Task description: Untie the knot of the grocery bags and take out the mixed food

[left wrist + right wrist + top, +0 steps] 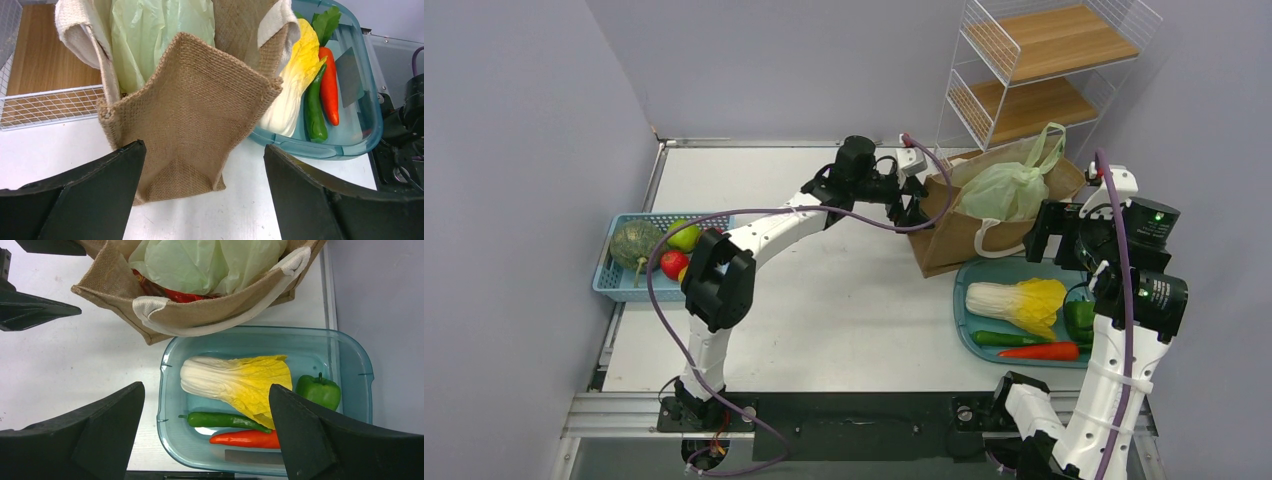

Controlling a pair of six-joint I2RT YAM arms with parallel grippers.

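Matte white counter (844, 300), hemmed in by pale grey-lilac walls on the left, back and right, with a metal rail along the near edge. In the far right corner, a white wire shelf (1034, 70) with three wooden boards. At the left edge, a blue basket (624, 290) of produce. Right of centre, a brown woven bag (944, 240) with white handles, upright, just beside a teal tray (240, 342) (cabbage (1014, 300), green chilli (225, 420), red chilli (245, 439) and green pepper (318, 390) inside). Inside the brown bag, the pale green plastic bag (1004, 190), bulging above the rim, its knot (1031, 168) tied, one loop sticking up. Beneath it, a red packet (170, 292). At the bag's left side, the left gripper (912, 205), jaws spread wide; grips nothing. Above the tray, just beside the bag, the right gripper (1044, 238), likewise wide and empty.
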